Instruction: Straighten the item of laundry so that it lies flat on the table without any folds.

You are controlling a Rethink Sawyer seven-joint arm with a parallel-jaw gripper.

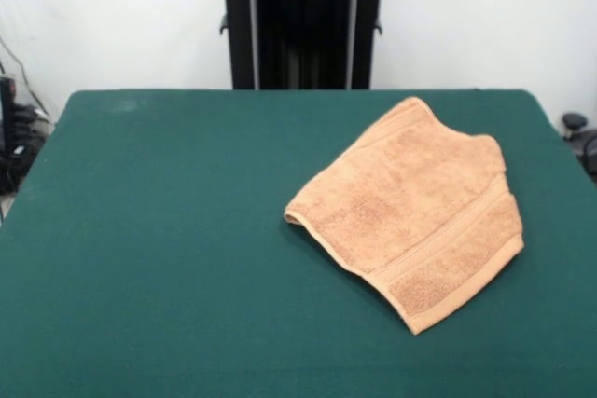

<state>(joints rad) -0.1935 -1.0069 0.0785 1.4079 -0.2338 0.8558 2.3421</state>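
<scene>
A tan terry-cloth towel, the item of laundry point(410, 212), lies on the right half of the dark green table point(159, 230), turned at an angle. A woven band stripe runs near its lower right hem. Its far right corner looks doubled over, leaving a step in the outline, and the left edge curls up slightly. No gripper or arm shows in the front view.
The black pedestal point(303, 25) stands behind the table's far edge. Cables and dark equipment point(14, 137) sit off the left edge, and a dark object point(578, 132) sits off the right edge. Bare green surface spreads left of the towel.
</scene>
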